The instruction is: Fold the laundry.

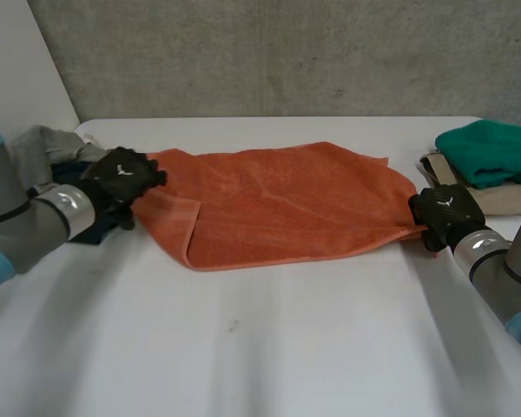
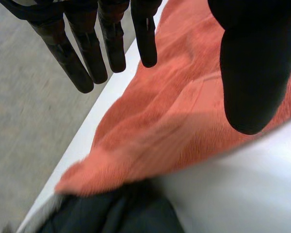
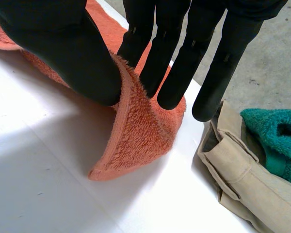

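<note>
The orange towel [image 1: 286,204] lies spread on the white table [image 1: 243,347], with one of my hands at each end.

I see my left hand [image 1: 122,178] over the towel's left edge, released, its fingers [image 2: 111,48] straight and apart from the thumb. A dark garment [image 2: 116,213] sits just beside that edge. My right hand [image 1: 445,213] grasps the towel's right corner, the hem pinched up between thumb and fingers. Near it a green towel [image 1: 486,152] lies on a beige garment [image 3: 242,179].
</note>
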Robot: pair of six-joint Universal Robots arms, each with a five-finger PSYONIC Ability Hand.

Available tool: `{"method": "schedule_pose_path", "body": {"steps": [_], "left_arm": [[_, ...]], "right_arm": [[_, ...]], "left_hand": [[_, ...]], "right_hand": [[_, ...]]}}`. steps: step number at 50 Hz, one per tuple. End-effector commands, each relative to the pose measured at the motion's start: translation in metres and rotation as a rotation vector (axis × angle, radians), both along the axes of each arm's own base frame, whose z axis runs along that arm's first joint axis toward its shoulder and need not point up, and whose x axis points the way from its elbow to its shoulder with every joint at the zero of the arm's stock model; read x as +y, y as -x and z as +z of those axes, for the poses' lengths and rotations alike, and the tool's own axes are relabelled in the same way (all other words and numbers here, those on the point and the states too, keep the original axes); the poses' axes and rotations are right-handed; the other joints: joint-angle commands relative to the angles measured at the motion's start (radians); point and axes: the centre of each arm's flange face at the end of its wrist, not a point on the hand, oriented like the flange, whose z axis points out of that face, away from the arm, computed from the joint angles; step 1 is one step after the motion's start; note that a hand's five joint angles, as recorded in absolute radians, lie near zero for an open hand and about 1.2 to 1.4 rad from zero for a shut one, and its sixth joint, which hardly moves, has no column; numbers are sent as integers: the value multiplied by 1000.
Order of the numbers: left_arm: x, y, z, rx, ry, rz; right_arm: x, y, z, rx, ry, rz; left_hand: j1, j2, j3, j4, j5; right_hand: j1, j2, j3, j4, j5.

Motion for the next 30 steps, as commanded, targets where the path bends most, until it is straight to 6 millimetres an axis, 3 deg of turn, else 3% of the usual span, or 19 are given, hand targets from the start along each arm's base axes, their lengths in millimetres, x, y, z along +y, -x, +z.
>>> {"method": "schedule_pose_path", "body": {"steps": [1,11,24,30], "left_arm": [[-6,41,3,-25,42,-53],[-20,67,-12,-146,-45,-48],[-24,71,-33,-206,-87,-84],[-27,73,-41,-205,-81,-83]], "right_arm": [[1,-1,-1,10,-2,4],[2,4,-3,15,-9,-3],[3,6,-4,24,-12,-6],[3,6,-5,23,-12,-7]], "left_hand": [[94,92,90,86,83],[179,177,175,171,168],[0,-2,-4,-7,-11],[26,24,22,19,15]], "right_hand": [[271,220,204,198,203],[271,220,204,198,203],[271,220,204,198,203],[271,220,204,198,203]]}}
